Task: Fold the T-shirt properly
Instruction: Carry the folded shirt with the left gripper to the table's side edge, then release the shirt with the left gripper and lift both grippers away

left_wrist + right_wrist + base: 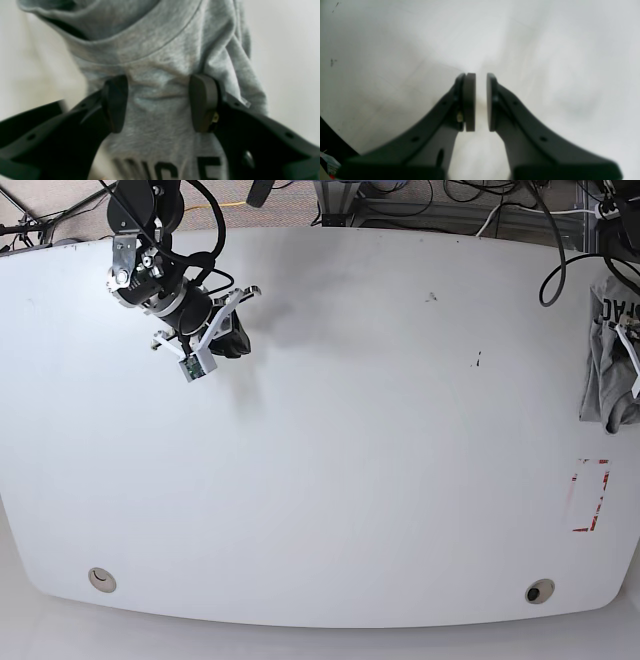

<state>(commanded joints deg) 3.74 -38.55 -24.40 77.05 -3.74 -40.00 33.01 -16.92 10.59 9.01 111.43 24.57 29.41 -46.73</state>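
The left claw [158, 103] is closest, its two fingers spread wide. The T-shirt [160, 50] is right under it and shows in the gap, at the scene's right edge, its long way running near to far. So the left arm should do the next grab. The right claw [481, 102], a thin gap in it, is well off, far left.

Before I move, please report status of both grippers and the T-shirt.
Left gripper open over T-shirt. Right gripper nearly closed, away from shirt. Shirt bunched at table's edge.
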